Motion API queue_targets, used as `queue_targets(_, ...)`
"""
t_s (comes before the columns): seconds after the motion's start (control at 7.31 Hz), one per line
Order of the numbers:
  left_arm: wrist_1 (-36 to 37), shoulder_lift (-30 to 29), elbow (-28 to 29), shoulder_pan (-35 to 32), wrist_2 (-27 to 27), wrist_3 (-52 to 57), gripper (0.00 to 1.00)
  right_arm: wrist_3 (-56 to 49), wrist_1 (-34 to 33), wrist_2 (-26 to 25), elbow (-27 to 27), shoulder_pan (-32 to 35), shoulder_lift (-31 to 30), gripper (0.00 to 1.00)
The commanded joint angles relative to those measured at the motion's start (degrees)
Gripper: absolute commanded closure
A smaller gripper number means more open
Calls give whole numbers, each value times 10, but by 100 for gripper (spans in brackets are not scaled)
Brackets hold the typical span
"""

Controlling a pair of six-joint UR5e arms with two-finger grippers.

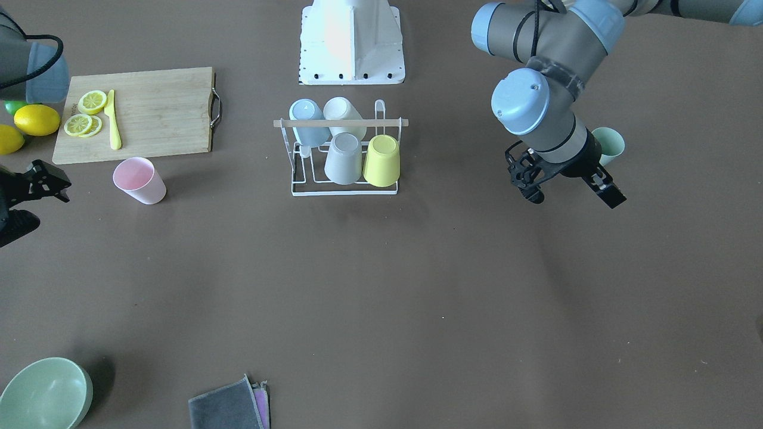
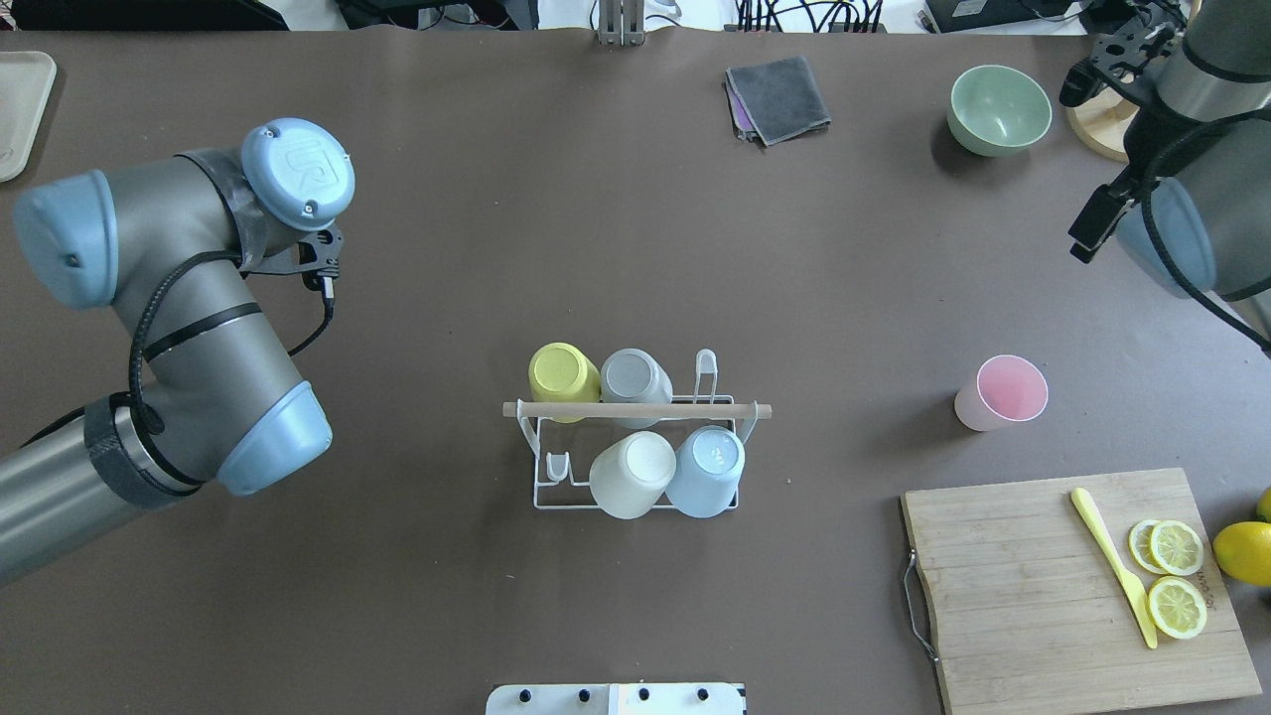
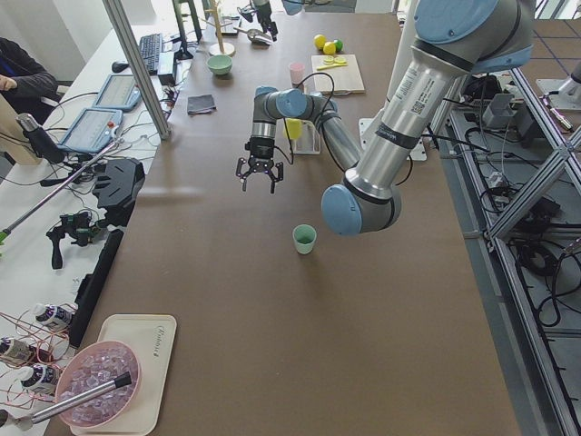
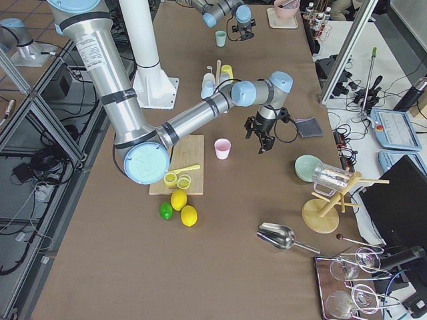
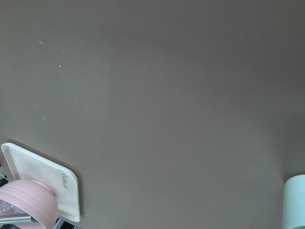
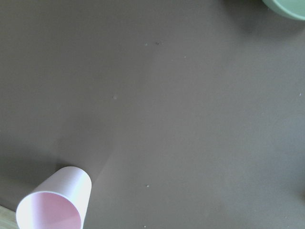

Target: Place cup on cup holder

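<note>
The brown table (image 2: 635,248) carries a wooden cutting board (image 2: 1072,586) on the robot's right. The white wire cup holder (image 2: 635,409) stands mid-table. Four cups sit upside down on its prongs: yellow (image 2: 562,375), grey (image 2: 635,377), white (image 2: 628,475) and blue (image 2: 707,469).

A pink cup (image 2: 1001,392) stands upright on the table between the cutting board and the green bowl (image 2: 998,109), well apart from the cup holder.

The overhead view hides the left tool under its own arm. The front-facing view shows the left tool (image 1: 573,198) spread wide and empty above the table, with a pale green cup (image 1: 611,143) standing just behind it.

The right tool (image 4: 259,140) hangs near the pink cup. At the front-facing view's edge its fingers look parted with nothing between them.
</note>
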Motion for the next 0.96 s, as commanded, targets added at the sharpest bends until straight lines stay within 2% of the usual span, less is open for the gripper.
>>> queue_targets(0.0, 53, -1, 0, 46, 18, 2, 1, 0, -104, -37, -35, -48, 72, 0)
queue_targets(0.14, 69, 3, 1, 64, 22, 5, 1, -3, -134, -40, -104, -56, 124, 0)
queue_targets(0.27, 84, 6, 2, 80, 22, 6, 1, -15, -177, -60, -217, -71, 213, 0)
queue_targets(0.41, 89, 9, 3, 88, 22, 6, 1, -16, -195, -89, -255, -100, 245, 0)
queue_targets(0.82, 86, 41, 14, 110, 21, 17, 1, -18, -231, -119, -271, -147, 243, 0)
